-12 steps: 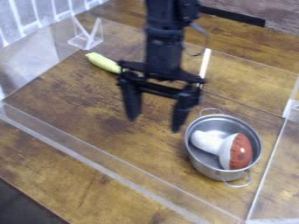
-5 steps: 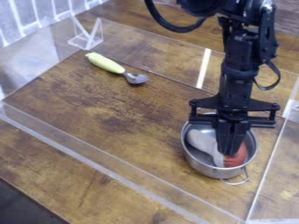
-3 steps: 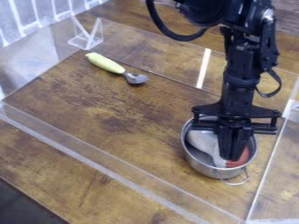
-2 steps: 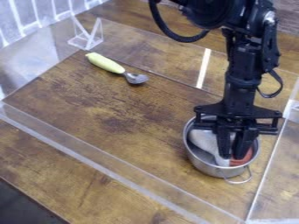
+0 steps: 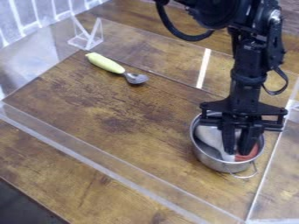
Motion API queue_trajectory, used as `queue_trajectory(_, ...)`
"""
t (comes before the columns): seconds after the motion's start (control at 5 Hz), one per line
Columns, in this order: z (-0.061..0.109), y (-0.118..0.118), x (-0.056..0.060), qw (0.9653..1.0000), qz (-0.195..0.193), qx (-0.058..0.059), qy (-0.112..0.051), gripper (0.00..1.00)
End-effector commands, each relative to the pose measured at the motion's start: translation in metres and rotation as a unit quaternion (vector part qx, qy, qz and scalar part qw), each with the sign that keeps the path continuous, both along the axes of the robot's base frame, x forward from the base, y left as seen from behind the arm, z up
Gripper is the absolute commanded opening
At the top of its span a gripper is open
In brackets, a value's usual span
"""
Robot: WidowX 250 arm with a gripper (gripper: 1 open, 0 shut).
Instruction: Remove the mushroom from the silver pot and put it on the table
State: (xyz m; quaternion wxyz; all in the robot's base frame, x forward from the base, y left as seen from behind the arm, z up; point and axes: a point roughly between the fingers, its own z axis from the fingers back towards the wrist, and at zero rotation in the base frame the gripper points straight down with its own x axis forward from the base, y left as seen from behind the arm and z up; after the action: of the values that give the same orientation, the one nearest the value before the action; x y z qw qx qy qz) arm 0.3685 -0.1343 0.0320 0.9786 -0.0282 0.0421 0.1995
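Your arm reaches in from the top of the frame at the right and points straight down into the pot (image 5: pixel 211 156), which sits at the lower right of the table (image 5: pixel 105 114), close to the clear wall on that side. The tool (image 5: pixel 244 149) is inside the pot's rim, its dark fingers (image 5: pixel 232 140) lowered among the contents. The fingers stand slightly apart, but you cannot tell from this view whether they are pinching anything or only straddling it.

The mushroom (image 5: pixel 250 155) is in the pot. Only a patch of its reddish cap shows at the right of the tool, low against the pot's inner wall; a pale part that may be the stem shows to the left of the fingers. The rest is hidden behind the tool. Whether the fingers touch the cap cannot be made out.

One loop handle of the pot shows at the bottom of its rim, toward the lower edge of the frame.

The spoon (image 5: pixel 114 67), with a yellow handle and a metal bowl, lies flat in the upper left of the table, well apart from the pot, its bowl end pointing toward the centre of the frame. A small clear stand (image 5: pixel 86 35) sits at the upper left, beside the far wall.
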Motion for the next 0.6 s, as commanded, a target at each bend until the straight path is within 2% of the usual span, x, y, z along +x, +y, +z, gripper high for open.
queue_trajectory(0.0, -0.0224, 0.0111, -0.0009, 0.9989, 0.039, 0.013, 0.023, 1.0)
queue_trajectory(0.2, -0.0255, 0.0152, -0.001, 0.9973, 0.066, 0.015, 0.027, 1.0)
queue_trajectory(0.4, -0.0279, 0.0158, -0.0053, 0.9964, 0.077, 0.018, 0.031, 1.0)
